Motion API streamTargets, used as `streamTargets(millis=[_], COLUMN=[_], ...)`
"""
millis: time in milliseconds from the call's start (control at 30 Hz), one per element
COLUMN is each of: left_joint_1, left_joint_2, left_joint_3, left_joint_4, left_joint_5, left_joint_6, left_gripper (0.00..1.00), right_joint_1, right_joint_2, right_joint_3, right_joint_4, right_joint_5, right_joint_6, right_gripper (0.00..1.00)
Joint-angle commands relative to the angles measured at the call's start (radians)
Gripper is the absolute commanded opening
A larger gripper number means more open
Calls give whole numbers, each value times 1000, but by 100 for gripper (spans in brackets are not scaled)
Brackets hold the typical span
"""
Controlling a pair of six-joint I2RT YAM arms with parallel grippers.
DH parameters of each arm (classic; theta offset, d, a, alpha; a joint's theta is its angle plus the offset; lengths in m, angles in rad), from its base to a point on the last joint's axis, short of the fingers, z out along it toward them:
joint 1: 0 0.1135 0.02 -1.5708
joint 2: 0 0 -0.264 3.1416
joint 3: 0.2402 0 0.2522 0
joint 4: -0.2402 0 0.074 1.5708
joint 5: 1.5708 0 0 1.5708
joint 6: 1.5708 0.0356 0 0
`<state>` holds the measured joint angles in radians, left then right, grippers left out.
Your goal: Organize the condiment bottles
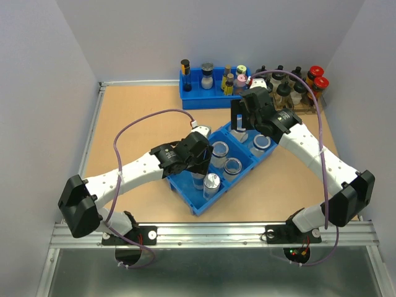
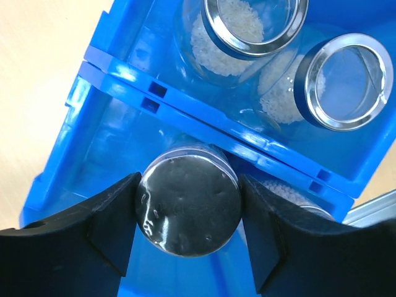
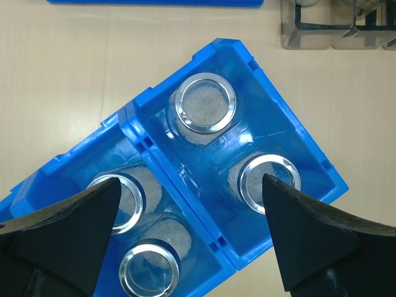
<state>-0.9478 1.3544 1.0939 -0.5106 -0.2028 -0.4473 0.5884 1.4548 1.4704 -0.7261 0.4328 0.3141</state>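
Observation:
A blue three-compartment tray (image 1: 199, 208) lies diagonally mid-table. My left gripper (image 1: 198, 166) is over its near compartment, opening around a silver-capped jar (image 2: 188, 205), with a finger on each side of the cap. A second silver-capped jar (image 1: 211, 182) stands beside it. Two open-topped clear jars (image 1: 219, 151) (image 1: 232, 167) with white grains stand in the middle compartment. My right gripper (image 1: 246, 119) hovers open and empty above the far compartment, where two more open jars (image 3: 204, 104) (image 3: 270, 179) stand; it partly hides one of them in the top view.
A blue rack (image 1: 193, 94) with small colourful-capped bottles stands at the back. A clear rack (image 1: 296, 104) of dark bottles with black and red caps stands at the back right. Grey walls close in the table on three sides.

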Motion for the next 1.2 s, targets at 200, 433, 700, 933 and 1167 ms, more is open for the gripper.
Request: streamTargets(millis=[200, 433, 700, 933, 1167], left_joint_1=[-9, -9, -6, 3, 9], left_joint_2=[-78, -90, -159, -164, -262], left_joint_3=[26, 124, 290, 469, 449], left_joint_4=[21, -60, -5, -3, 102], left_joint_5=[-56, -122, -184, -288, -357], left_joint_6=[-65, -91, -21, 93, 157], left_gripper=[97, 99, 99, 99, 99], right_joint_1=[-10, -10, -10, -9, -10], right_joint_2=[7, -17, -85, -229, -434], right_joint_3=[-9, 14, -8, -93, -221], right_joint_4=[33, 39, 57, 57, 56], right_joint_5=[-23, -110, -195, -155, -167], right_joint_6=[6, 5, 5, 17, 63], right_gripper=[100, 100, 100, 100, 100])
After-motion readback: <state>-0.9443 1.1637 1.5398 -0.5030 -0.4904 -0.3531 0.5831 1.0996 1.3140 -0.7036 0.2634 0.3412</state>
